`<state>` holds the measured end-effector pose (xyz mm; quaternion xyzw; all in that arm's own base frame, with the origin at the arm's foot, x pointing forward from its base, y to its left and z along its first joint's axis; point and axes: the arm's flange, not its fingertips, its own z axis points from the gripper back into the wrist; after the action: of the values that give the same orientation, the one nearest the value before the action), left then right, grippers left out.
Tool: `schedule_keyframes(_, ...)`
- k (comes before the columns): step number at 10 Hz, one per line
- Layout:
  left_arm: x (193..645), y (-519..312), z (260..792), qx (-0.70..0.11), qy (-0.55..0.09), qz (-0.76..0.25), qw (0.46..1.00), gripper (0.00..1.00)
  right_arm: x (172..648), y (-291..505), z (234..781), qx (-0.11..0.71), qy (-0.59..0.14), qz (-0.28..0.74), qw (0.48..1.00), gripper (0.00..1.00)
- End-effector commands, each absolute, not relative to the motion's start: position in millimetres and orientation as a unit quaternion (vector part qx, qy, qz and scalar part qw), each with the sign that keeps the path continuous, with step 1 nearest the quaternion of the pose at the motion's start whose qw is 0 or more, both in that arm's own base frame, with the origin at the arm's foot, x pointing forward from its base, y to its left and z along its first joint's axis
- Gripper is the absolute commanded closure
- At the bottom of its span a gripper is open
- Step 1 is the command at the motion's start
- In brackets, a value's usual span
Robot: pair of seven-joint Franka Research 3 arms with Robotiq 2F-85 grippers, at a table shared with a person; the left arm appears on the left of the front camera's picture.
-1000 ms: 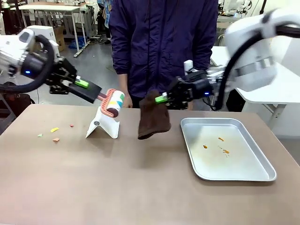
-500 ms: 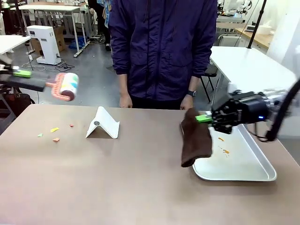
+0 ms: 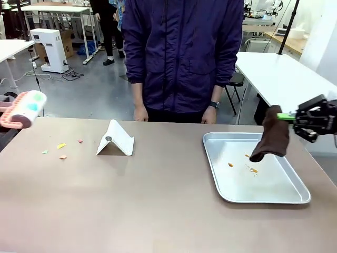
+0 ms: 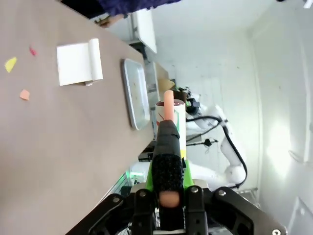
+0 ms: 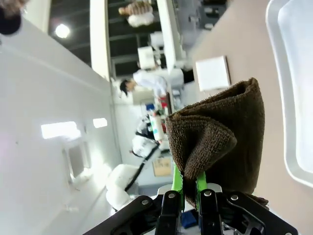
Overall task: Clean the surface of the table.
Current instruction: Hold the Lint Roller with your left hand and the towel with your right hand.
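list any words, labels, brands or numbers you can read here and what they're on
No text can be read anywhere in these pictures.
lint roller: coloured print on the roll, too blurred to read.
white stand: a small round mark, no letters.
tray, cloth, table: no print to be seen.

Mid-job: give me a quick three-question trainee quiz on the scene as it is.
1. True or false: the right gripper is shut on the dark brown terry cloth.
2. The small coloured paper scraps on the bare brownish-taupe table lie toward the robot's: A) left, B) middle, C) right.
3. What does the left gripper hold?
Key: 1 true; 2 A; 3 the pink-framed lint roller.
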<state>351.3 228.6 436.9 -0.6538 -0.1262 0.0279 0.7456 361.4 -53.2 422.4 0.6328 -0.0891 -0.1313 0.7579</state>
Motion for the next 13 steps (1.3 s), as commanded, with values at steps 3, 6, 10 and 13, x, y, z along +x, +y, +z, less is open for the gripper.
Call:
schedule_keyframes(3,302,246,384,-0.691,-0.144,0.054,0.707,1.0,314,-119,379,0.671,-0.119,-0.141,0.718,1.0)
schedule_keyframes(6,300,264,376,-0.72,-0.17,0.138,0.658,1.0,296,-136,358,0.705,-0.168,-0.073,0.685,1.0)
schedule_keyframes(10,298,257,371,-0.701,-0.139,0.076,0.696,1.0,313,-150,371,0.7,-0.157,-0.11,0.688,1.0)
schedule_keyframes(13,298,257,371,-0.701,-0.139,0.076,0.696,1.0,313,-150,371,0.7,-0.157,-0.11,0.688,1.0)
